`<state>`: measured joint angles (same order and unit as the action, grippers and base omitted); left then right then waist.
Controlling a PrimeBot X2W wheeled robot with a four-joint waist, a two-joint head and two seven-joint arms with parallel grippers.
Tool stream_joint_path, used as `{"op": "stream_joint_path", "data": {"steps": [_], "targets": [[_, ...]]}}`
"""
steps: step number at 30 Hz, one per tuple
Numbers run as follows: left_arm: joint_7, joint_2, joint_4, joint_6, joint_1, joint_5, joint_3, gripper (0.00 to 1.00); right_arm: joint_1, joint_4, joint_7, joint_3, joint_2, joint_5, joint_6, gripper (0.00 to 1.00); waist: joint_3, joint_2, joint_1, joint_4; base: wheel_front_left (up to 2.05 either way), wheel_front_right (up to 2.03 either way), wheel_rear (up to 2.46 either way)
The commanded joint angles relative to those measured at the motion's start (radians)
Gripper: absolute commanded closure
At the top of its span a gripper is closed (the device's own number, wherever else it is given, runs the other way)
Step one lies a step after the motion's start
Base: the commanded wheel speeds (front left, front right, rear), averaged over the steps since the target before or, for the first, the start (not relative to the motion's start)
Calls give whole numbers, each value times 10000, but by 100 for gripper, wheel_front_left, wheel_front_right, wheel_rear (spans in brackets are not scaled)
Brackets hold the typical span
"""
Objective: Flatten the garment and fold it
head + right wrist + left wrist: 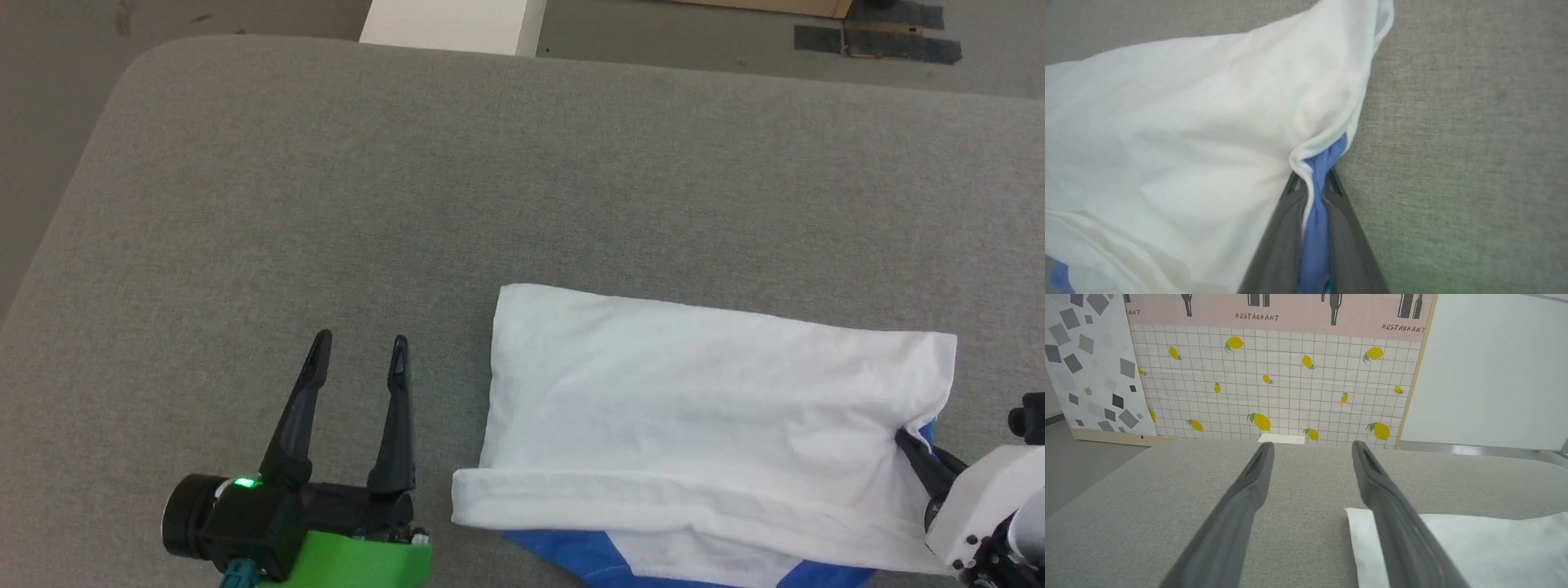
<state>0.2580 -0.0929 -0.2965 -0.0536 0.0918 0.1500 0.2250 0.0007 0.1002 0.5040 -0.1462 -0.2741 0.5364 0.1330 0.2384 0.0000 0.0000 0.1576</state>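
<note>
Right gripper (1312, 179): closed. Its two dark fingers are pinched together on a twist of blue cloth with a white hem wrapped over it.
Where it grips: the right-hand edge of the garment (694, 400), about midway along it. In the head view the white fabric puckers in toward the fingers.
Left gripper (359, 343): wide open and holding nothing. It sits over bare table just left of the garment, fingers pointing away from me. It is well clear of the surface.
Garment: a T-shirt lying on the table, right of centre and close to me. It reads as a rough white rectangle, wider than it is deep. A band of white is rolled over along the near side, and blue peeks out from underneath there.
Table (408, 163): a grey fabric top with a rounded far-left corner. Its far and left parts are bare.
Beyond the table: a white box (453, 24) at the far edge, and a lemon-print board (1274, 384) standing behind it in the left wrist view.
Done so far, as I judge it: the shirt looks flattened and doubled over at least once, with the blue parts mostly tucked under. The top layer is fairly smooth, with a few soft wrinkles.
Left to do, as I judge it: the near edge is uneven and blue shows past it, so the stack is not tidy. I would expect one more fold, carrying the pinched right edge toward the left. I put the task past halfway, not finished.
</note>
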Motion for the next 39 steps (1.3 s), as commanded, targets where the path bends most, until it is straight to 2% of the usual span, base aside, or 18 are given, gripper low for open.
{"op": "stream_joint_path", "data": {"steps": [1,8,13,17,22,27,33,39], "targets": [[38,26,57,52,-48,18,-69,0,-45,232,-46,-260,-24,-135,-23,100,-373,0,0,-240,0,0,0],[38,55,230,173,220,198,-145,0,-15,474,123,-1926,-647,-704,-23,100,-986,0,0,-627,0,0,0],[38,114,312,233,258,295,-134,0,-96,-17,564,-2297,-983,-941,-23,100,-1147,0,0,-742,0,0,0],[38,191,350,247,267,403,-129,0,-232,-889,1211,-1777,-954,-650,-23,100,-1195,0,0,-760,0,0,0],[38,283,413,262,277,496,-53,0,-396,-2152,2306,-630,-677,-195,-23,100,-1186,0,0,-698,0,0,0],[38,335,449,308,181,516,19,0,-776,-2851,3088,570,-252,-50,-23,100,-987,0,0,-529,0,0,0],[38,377,457,317,-63,474,162,0,-1691,-2735,3342,1879,-28,-133,-23,100,-478,0,0,-211,0,0,0],[38,407,499,264,-412,473,413,0,-2642,-1814,3134,2916,16,-447,-23,100,96,0,0,98,0,0,0]]}}
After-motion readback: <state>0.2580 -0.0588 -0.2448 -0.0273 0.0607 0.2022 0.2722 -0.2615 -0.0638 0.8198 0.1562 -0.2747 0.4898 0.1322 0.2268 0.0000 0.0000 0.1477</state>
